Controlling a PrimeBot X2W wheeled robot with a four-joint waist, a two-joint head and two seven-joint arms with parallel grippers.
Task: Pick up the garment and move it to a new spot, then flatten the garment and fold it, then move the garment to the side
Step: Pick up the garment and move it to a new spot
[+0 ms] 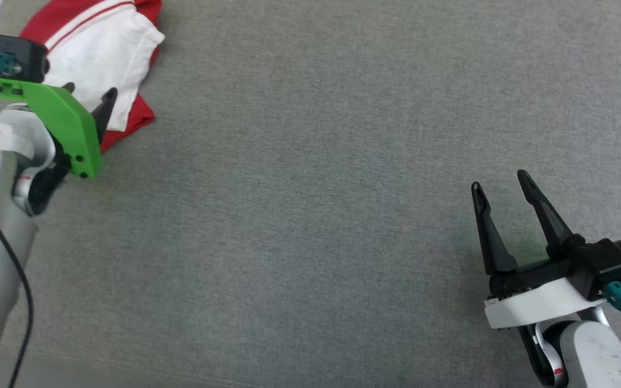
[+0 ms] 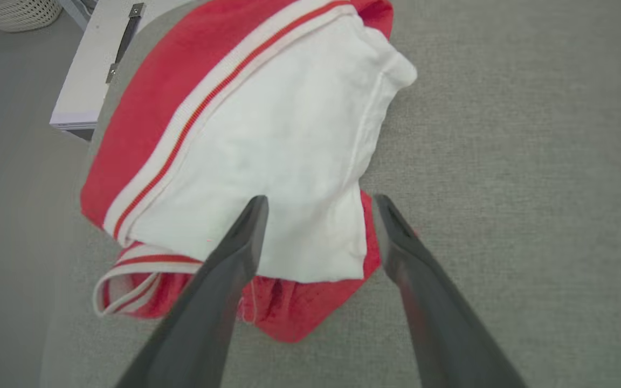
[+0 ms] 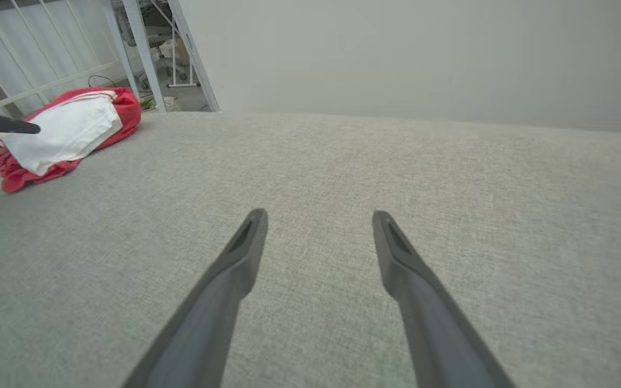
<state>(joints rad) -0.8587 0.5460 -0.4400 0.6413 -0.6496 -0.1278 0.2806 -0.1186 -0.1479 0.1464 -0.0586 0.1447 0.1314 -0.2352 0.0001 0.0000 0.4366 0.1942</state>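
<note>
The garment point(image 1: 100, 54) lies bunched in a folded heap at the table's far left corner, a white sleeve on top of red cloth with striped trim. My left gripper point(image 1: 89, 92), on its green mount, points at the heap's near edge. In the left wrist view the garment point(image 2: 267, 134) lies just ahead of the left gripper point(image 2: 319, 199), which is open and holds nothing. My right gripper point(image 1: 498, 180) stands open over bare table at the lower right. The right wrist view has the right gripper point(image 3: 319, 213) open, and the garment point(image 3: 68, 129) far to its left.
The grey fabric-covered table point(image 1: 316, 215) stretches wide between the two arms. Its left edge runs close beside the garment. Beyond that edge stand a white cabinet point(image 2: 89, 70) with a metal handle and a woven basket point(image 2: 14, 11). A white railing point(image 3: 46, 54) rises behind the table.
</note>
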